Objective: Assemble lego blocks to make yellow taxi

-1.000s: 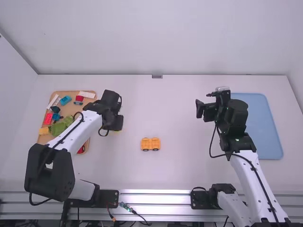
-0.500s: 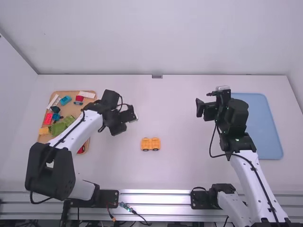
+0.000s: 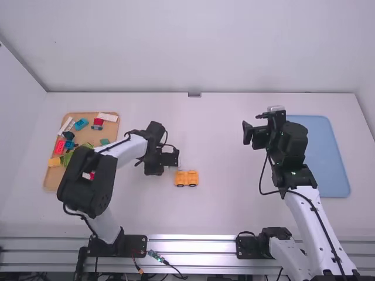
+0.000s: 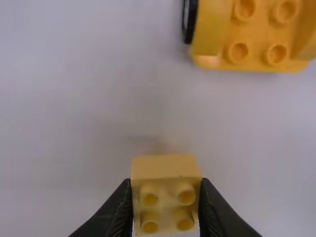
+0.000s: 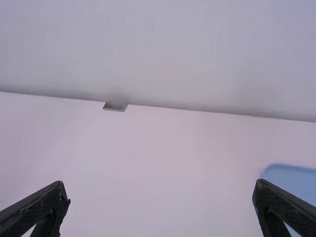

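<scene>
Left wrist view: four-studded yellow block (image 4: 166, 168)

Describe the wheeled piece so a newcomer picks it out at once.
On the white table, look between the tan tray and the blue tray, nearer the tan one. There sits the wheeled piece, yellow-orange with studs on top and dark wheels along its near side. Those wheels set it apart from the smaller yellow block in the left gripper, which shows none.
</scene>
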Motion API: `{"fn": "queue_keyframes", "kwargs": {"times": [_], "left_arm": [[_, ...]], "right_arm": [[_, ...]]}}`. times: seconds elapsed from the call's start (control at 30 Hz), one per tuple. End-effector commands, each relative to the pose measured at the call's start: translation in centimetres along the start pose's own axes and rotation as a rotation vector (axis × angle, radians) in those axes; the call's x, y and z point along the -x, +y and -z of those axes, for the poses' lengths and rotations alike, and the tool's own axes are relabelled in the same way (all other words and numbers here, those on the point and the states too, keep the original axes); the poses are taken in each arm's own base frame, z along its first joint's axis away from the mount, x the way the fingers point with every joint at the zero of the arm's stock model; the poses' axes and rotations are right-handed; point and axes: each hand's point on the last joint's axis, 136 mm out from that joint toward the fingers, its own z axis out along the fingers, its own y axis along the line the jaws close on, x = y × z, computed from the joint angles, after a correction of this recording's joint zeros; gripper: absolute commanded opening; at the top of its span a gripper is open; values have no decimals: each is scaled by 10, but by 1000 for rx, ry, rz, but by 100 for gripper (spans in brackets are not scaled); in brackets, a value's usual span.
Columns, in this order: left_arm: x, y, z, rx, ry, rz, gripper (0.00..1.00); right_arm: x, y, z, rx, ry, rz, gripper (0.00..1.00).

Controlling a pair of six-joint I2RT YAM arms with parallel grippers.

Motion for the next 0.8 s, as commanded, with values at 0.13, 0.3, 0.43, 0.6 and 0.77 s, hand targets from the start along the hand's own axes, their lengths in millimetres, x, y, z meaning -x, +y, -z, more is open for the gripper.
{"fn": "queue_keyframes", "kwargs": {"times": [0.13,0.3,0.43,0.6,0.77], "left_arm": [[0,-13,-3,-56,-15,-27,1],[6,-19,-7,-67,-38,-62,1],[6,-25,-10,-84,-48,-55,2],[6,-24,-13,-75,-49,-34,27],[10,-19,-9,-59,-54,-44,99]], "right_arm": [[17,1,2,4,-40,10,99],[17,1,2,3,-40,10,99],[16,1,2,4,-37,9,99],[16,1,2,4,-37,9,99],[16,1,2,4,-37,9,99]]}}
